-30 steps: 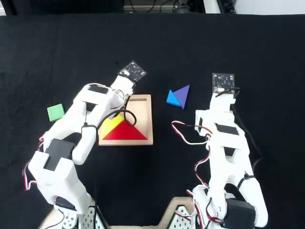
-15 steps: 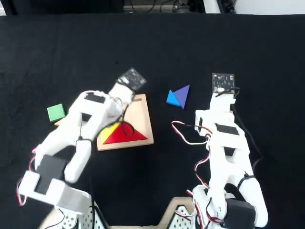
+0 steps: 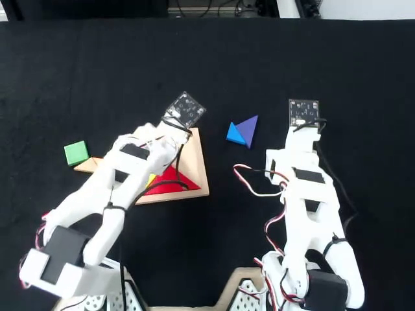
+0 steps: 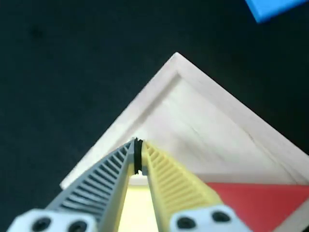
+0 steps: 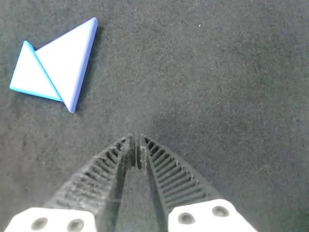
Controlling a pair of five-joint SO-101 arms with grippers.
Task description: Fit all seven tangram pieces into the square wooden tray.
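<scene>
The square wooden tray [image 3: 194,163] lies skewed under my left arm, holding a red triangle [image 3: 174,182] and a yellow piece [image 3: 150,180]. My left gripper [image 4: 137,155] is shut, its tips just above the bare tray floor near a corner of the rim [image 4: 159,79], with the yellow piece [image 4: 135,212] and the red triangle [image 4: 256,203] just behind. A blue triangle [image 3: 234,134] and a purple triangle [image 3: 249,128] touch each other to the right of the tray. My right gripper [image 5: 136,151] is shut and empty over the cloth, apart from those triangles [image 5: 58,67].
A green square [image 3: 76,153] and an orange piece [image 3: 87,165] lie on the black cloth left of the tray. The cloth behind and to the right of the arms is open room. The right arm's cable [image 3: 256,184] loops between the arms.
The left arm swung and stretched across the tray, and the tray turned slightly counter-clockwise. The orange piece now shows beside it. The right arm has not moved.
</scene>
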